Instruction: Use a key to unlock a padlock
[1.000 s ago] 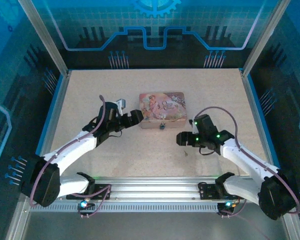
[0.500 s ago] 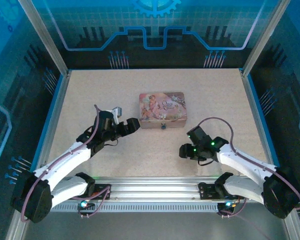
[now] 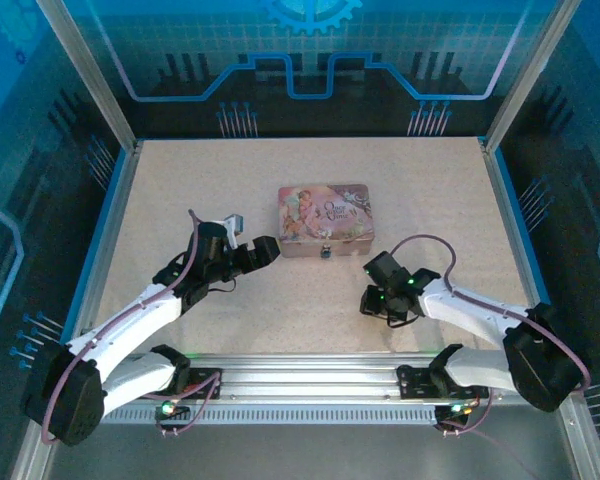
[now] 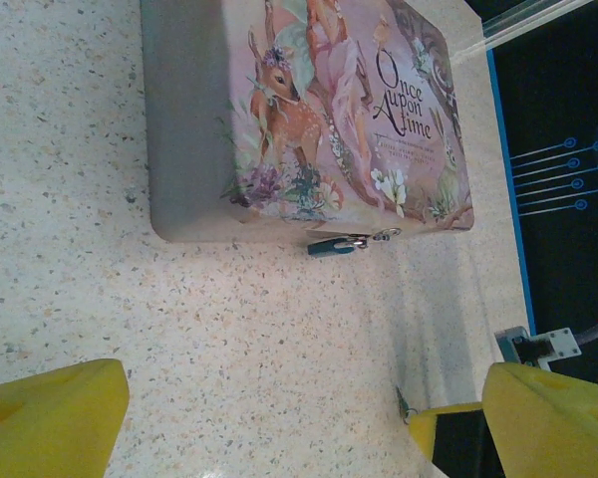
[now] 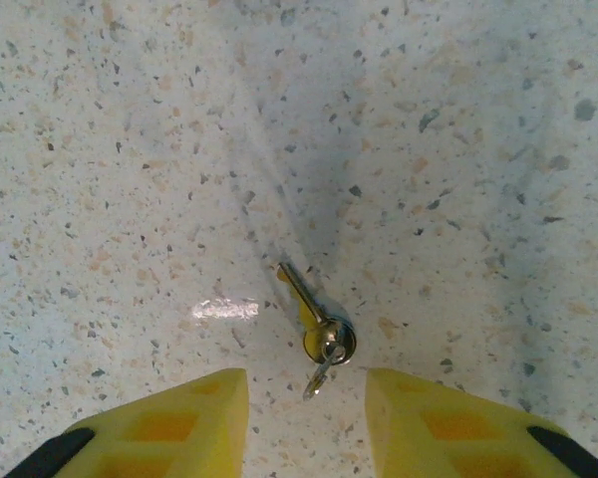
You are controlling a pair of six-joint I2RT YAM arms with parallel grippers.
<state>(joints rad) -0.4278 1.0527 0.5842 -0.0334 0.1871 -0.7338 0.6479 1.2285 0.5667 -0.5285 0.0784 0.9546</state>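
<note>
The table (image 3: 180, 190) has a pale, speckled top, like stone. A pink tin box (image 3: 323, 218) with a fawn painted on its lid sits flat near the middle. The padlock (image 4: 331, 245) hangs low on the box's front wall, right down at the tabletop. The key (image 5: 304, 304) lies flat on the bare top nearer the arms, well apart from the box, with a small ring (image 5: 337, 342) through its head.

Speckled beige tabletop (image 3: 180, 190) showed dark terrazzo-like flecks up close. Blue panels (image 3: 400, 40) with circuit-line and gear graphics (glossy, faint reflections) walled three sides. Silver aluminium posts (image 3: 88, 70) framed the corners. A slotted metal rail (image 3: 300, 373) ran along the near edge. Light was even and bluish.
</note>
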